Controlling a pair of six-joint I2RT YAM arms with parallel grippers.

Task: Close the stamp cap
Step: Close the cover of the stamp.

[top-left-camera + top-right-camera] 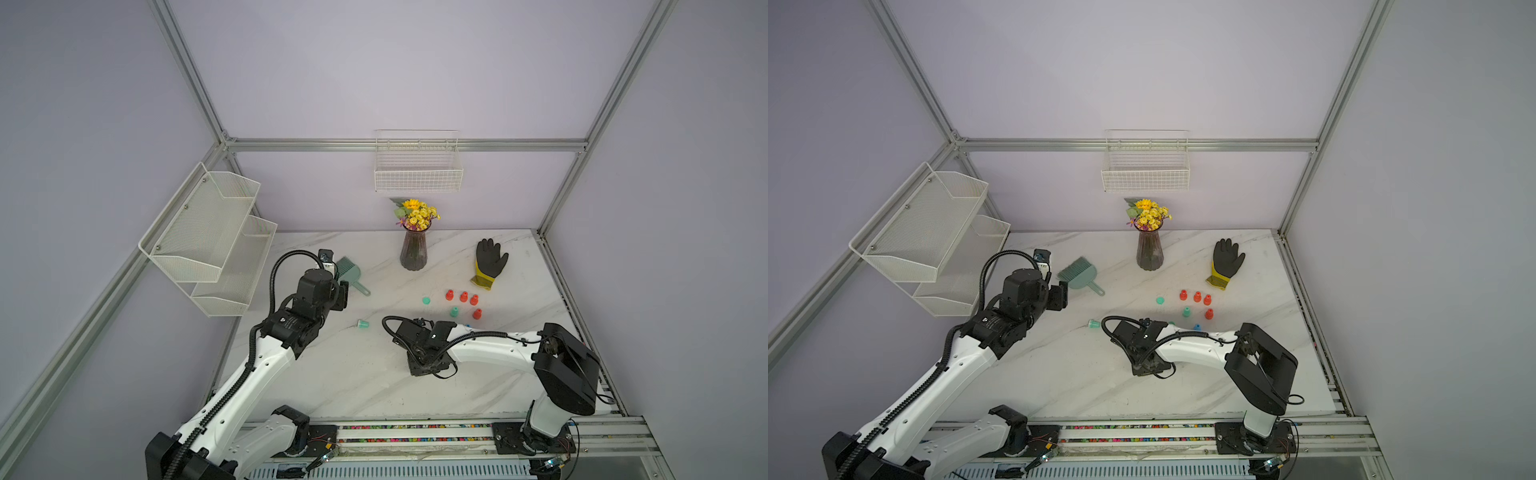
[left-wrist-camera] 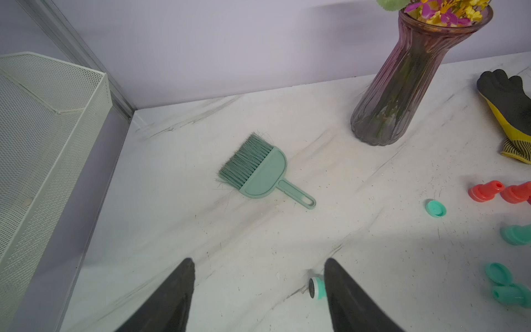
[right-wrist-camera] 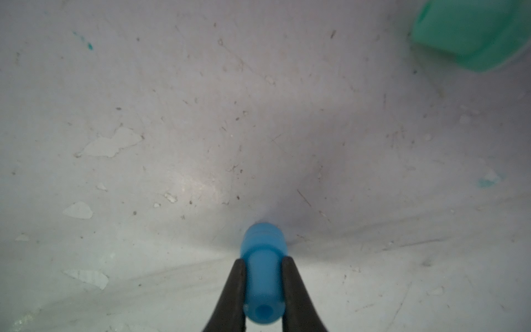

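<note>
My right gripper [image 3: 263, 260] is shut on the narrow neck of a blue stamp [image 3: 264, 276], whose wider end points down at the table close below. A green stamp part [image 3: 471, 34] lies just beyond it. In both top views the right wrist [image 1: 424, 345] hides this grip. My left gripper [image 2: 260, 261] hangs open over bare table, holding nothing. A green stamp [image 2: 316, 284] lies on its side by one fingertip, seen in a top view as the tipped green stamp [image 1: 363, 324]. A loose green cap [image 1: 426, 300] lies further right.
Several red stamps [image 1: 464, 296] and an upright green stamp [image 1: 454, 311] stand behind the right arm. A green hand brush [image 2: 258, 172], a vase of flowers [image 1: 413, 249] and a black glove [image 1: 489, 262] sit further back. A mesh shelf [image 1: 208, 237] hangs at the left wall.
</note>
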